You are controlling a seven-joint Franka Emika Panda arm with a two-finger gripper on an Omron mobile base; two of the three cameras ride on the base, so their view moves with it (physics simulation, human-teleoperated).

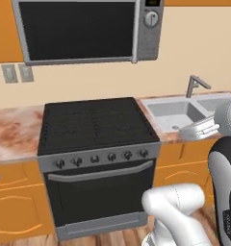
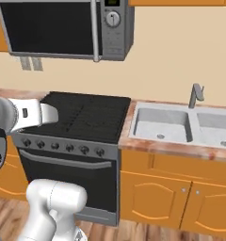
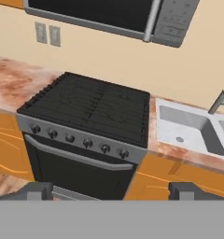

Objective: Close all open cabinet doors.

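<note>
Of the cabinet doors, a slab of flat orange-brown wood shows at the upper left of the left base view, just left of the microwave; another orange strip runs along the top edge of the right base view, right of the microwave. No arched panel or knob can be made out on either piece, and whether they stand ajar or shut cannot be told.

The microwave hangs on the beige wall, with a dark window, a vertical silver handle and a round dial. Directly below it sits a black gas stove with dark grates, a row of six knobs along a grey front and an oven door with a long bar handle. Two light switch plates are mounted on the wall left of the stove. A reddish marbled bench flanks the stove on both sides. To the right, a double-basin grey sink is set into the bench, both basins bare, with a bent grey faucet behind the divider. Shorter orange lower cabinet doors sit closed beneath the sink.

The pincer hangs in front of the oven, its two dark tips set wide apart, released and grasping nothing.
</note>
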